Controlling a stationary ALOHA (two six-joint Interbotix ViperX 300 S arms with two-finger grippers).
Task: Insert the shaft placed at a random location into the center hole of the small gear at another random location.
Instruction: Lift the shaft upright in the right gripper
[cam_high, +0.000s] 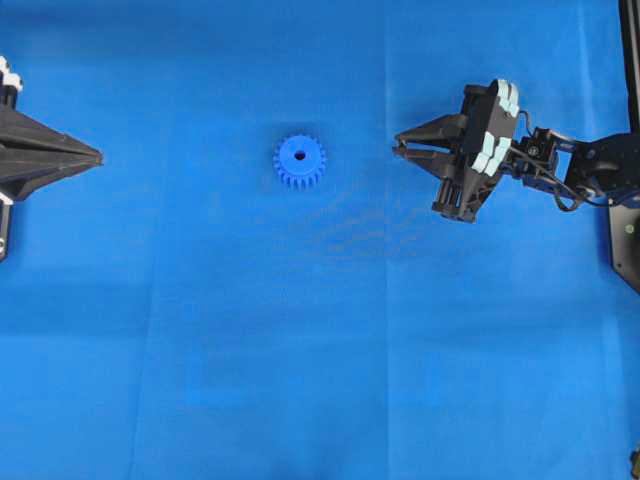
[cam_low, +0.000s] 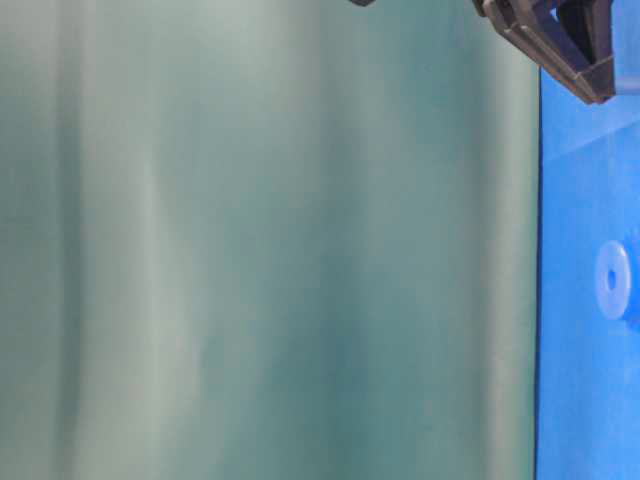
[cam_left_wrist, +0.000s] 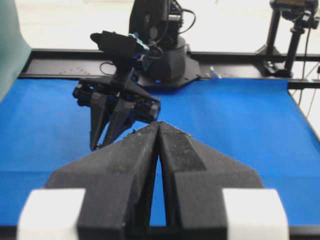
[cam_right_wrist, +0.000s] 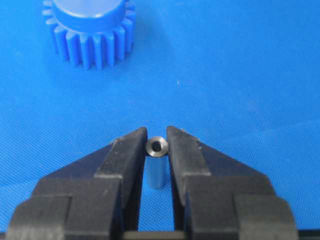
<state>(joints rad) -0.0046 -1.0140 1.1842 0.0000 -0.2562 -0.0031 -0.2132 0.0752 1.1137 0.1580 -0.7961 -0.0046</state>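
My right claw (cam_right_wrist: 157, 145) pinches the shaft (cam_right_wrist: 156, 165) between its fingertips. The small gear (cam_right_wrist: 89, 31) sits ahead on the bench (cam_right_wrist: 240, 75). My left claw (cam_left_wrist: 158, 131) is closed on nothing.

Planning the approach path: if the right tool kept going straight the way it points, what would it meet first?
Probably the small gear, which lies ahead of the right tool and slightly left in the wrist view. The cloth between looks free.

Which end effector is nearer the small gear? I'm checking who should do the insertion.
Right. The right end effector sits just right of the small gear in the overhead view, clamping the shaft. The left end effector waits far off at the left edge.
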